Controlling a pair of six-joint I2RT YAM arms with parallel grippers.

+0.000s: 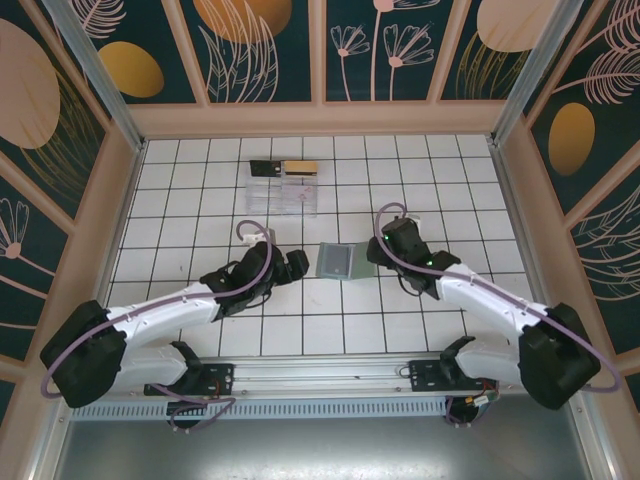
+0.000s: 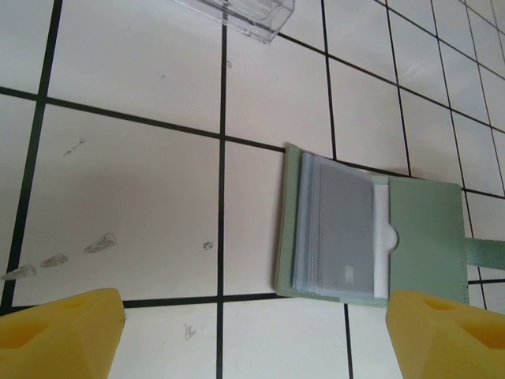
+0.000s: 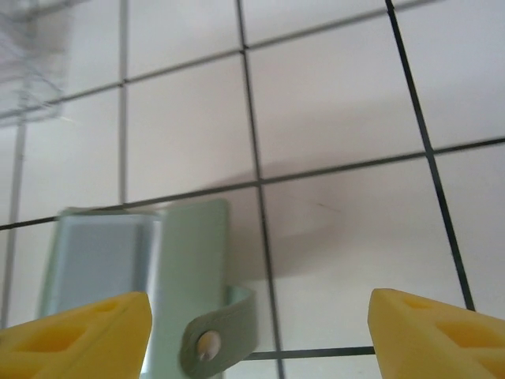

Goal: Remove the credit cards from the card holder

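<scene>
Fingertips (image 2: pixel 63 335) of the left gripper (image 2: pixel 252 343), blunt yellow wedges, stand wide apart with nothing between them; the right gripper (image 3: pixel 260 339) is a little less wide and also empty. The step looks like an approach to the soft grey-green two-panel card holder (image 2: pixel 379 237): best to pin its plain panel with one gripper, bring the other in low, narrow the jaws and pinch a card edge at the rounded notch, pulling along the sleeves so the holder does not drag. Ahead of the left fingers that holder lies flat and open, clear sleeves up, its near corner just beside one yellow tip. In the right wrist view it sits low at the left, partly behind a fingertip, its snap strap (image 3: pixel 217 335) curling out between the tips. From above it rests on the white tiled table (image 1: pixel 330 320) between both grippers, near each. Farther off, a thin tan-gold credit card (image 1: pixel 300 167) lies at the far end of the clear plastic box (image 1: pixel 283 195); whether any card sits in the sleeves I cannot tell.
</scene>
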